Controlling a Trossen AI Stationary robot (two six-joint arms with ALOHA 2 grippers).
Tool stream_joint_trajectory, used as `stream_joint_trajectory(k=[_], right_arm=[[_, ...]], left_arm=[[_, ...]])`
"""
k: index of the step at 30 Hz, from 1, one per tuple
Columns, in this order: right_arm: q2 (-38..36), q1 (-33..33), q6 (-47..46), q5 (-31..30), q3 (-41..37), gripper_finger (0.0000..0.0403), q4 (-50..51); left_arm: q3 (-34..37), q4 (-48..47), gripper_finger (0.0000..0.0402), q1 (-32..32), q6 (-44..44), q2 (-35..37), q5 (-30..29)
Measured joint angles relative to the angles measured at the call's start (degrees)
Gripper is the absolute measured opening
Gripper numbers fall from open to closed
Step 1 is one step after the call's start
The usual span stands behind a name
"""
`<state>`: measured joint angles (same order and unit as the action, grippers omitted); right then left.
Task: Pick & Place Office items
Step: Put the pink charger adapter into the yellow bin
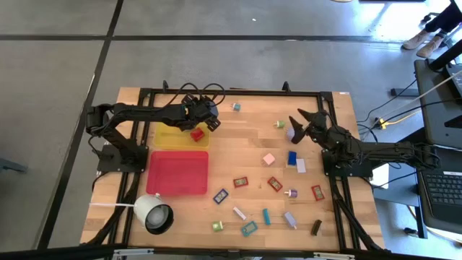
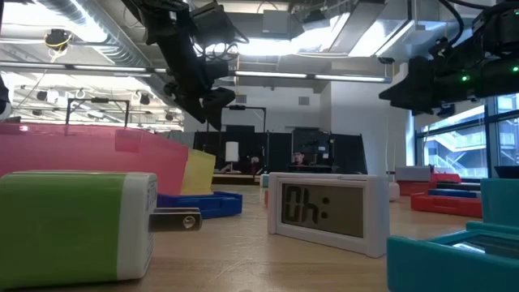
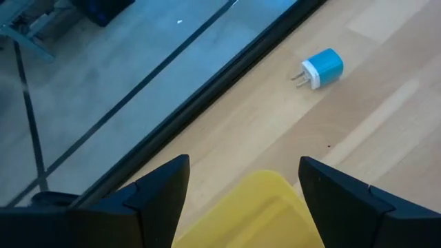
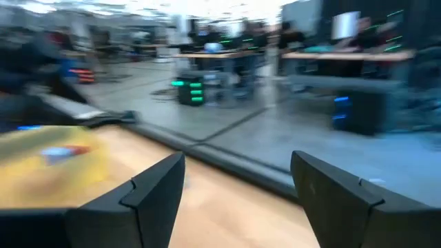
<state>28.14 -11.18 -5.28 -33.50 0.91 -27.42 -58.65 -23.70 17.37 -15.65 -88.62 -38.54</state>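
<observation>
Only two pieces look put away so far — a small red item (image 1: 196,134) and a light blue one lie in the yellow tray (image 1: 167,139), at the end nearest the left gripper (image 1: 209,121). That gripper hangs just over that end of the yellow tray with its fingers spread and nothing between them, so I'd judge it has let go there.

Nearly everything else is left: the office items (image 1: 268,189) lie scattered over the bare wood well to the side of the yellow tray, blocks and clips in red, blue, teal and pink. A blue-and-white plug (image 3: 321,67) sits just beyond the yellow tray, near the table's far edge.

The right gripper (image 1: 297,124) hovers well apart from the yellow tray, above the scatter, jaws apart and empty.

The red tray (image 1: 177,172) touches the yellow tray's near side and looks bare. A white round cup (image 1: 154,212) with its cord sits on the near side of the red one — clear of both arms, nothing blocking.
</observation>
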Motion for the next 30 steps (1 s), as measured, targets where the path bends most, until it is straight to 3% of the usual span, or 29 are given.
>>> stream_joint_trajectory(k=[6,18,23,30], right_arm=[[0.46,0.0,-4.84,15.87,0.02,0.0269,0.41],[6.31,0.0,-6.05,29.16,2.08,0.0269,4.51],[13.08,0.02,-5.63,34.68,7.37,0.0269,15.75],[26.65,2.01,2.75,45.18,12.55,0.0269,16.13]], left_arm=[[0.0,-0.02,0.027,0.0,1.04,0.0,-0.05],[0.0,-0.02,0.0271,0.0,1.42,0.02,0.62],[0.0,-0.02,0.027,-0.01,1.23,0.02,2.64],[0.0,-0.03,0.0271,-0.03,-0.23,0.03,3.34]])
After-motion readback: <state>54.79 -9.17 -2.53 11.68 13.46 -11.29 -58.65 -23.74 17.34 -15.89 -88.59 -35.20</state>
